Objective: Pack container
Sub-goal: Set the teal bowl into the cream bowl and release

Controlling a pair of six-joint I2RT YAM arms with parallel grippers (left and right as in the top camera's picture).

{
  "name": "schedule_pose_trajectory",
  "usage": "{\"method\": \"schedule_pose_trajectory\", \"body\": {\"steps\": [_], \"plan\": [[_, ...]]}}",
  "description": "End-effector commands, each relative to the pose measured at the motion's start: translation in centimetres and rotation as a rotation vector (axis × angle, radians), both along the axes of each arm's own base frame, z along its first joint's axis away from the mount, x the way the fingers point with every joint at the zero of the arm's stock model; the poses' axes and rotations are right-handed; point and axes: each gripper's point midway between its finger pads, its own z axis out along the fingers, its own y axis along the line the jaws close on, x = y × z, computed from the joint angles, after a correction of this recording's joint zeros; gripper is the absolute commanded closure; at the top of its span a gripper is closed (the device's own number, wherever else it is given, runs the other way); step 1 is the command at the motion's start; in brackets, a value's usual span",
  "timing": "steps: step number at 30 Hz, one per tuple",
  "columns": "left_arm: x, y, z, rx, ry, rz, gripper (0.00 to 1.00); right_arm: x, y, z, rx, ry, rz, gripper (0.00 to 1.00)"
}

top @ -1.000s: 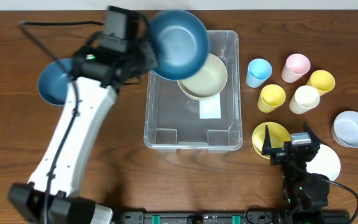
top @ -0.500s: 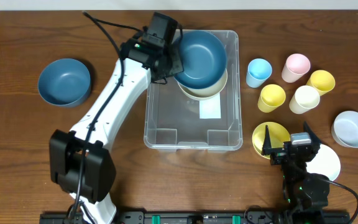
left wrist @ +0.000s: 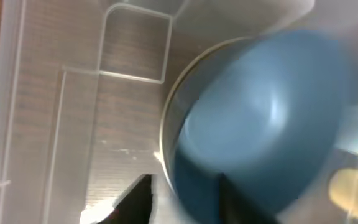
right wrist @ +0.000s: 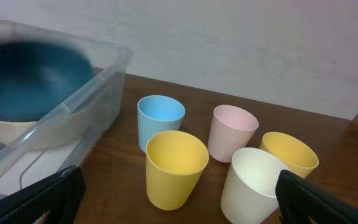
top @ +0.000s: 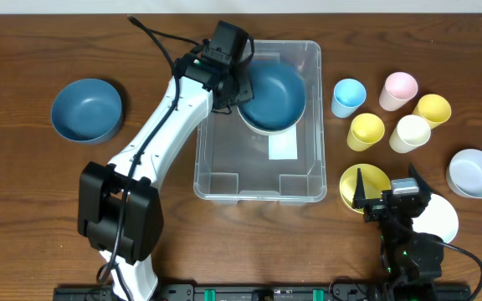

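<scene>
The clear plastic container [top: 197, 159] stands mid-table with a white label on its bottom. A cream bowl [top: 262, 127] lies in its far end. My left gripper [top: 239, 84] is opening to let go of the rim of a dark blue bowl [top: 274, 96], which rests nested in the cream bowl. In the left wrist view the blue bowl [left wrist: 260, 118] fills the cream bowl's rim [left wrist: 166, 130], with my gripper [left wrist: 184, 183] letting go of its edge inside the container [left wrist: 73, 124]. My right gripper [top: 386, 180] is open and empty, right of the container [right wrist: 73, 102].
A second dark blue bowl [top: 86, 109] sits far left. Light blue [top: 349, 97], pink [top: 398, 90], yellow [top: 433, 109], yellow [top: 366, 131] and cream [top: 410, 133] cups stand at the right. A pale blue bowl [top: 474, 173], a yellow plate [top: 350, 180] and a white plate [top: 442, 219] lie nearby.
My left arm has carried the blue bowl from above the container's far-left corner down and right into the cream bowl. The right arm has not moved.
</scene>
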Motion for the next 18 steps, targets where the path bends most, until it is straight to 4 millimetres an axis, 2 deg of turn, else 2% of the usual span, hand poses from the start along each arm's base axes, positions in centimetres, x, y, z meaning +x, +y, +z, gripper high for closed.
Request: {"method": "schedule_pose_trajectory", "body": {"steps": [1,6,10,12,14,17,18], "plan": [[0.5,-0.1,0.8,-0.002,-0.03,-0.003,0.57,0.0,0.3,-0.1,-0.007,0.0,0.015,0.01],[0.6,0.0,3.1,-0.026,-0.084,0.0,0.55,0.0,0.3,-0.1,-0.007,0.0,0.015,0.01],[0.8,1.6,5.8,-0.045,-0.135,0.032,0.54,0.0,0.3,-0.1,-0.007,0.0,0.015,0.01],[0.8,3.5,7.0,-0.037,-0.154,0.072,0.54,0.0,0.3,-0.1,-0.007,0.0,0.015,0.01],[0.6,6.4,7.8,-0.002,-0.156,0.139,0.53,0.0,0.3,-0.1,-0.007,0.0,0.015,0.01],[-0.4,12.5,8.4,0.046,-0.114,0.31,0.53,0.0,0.3,-0.1,-0.007,0.0,0.015,0.01],[-0.7,13.9,8.4,0.049,-0.1,0.349,0.53,0.0,0.3,-0.1,-0.007,0.0,0.015,0.01]]}}
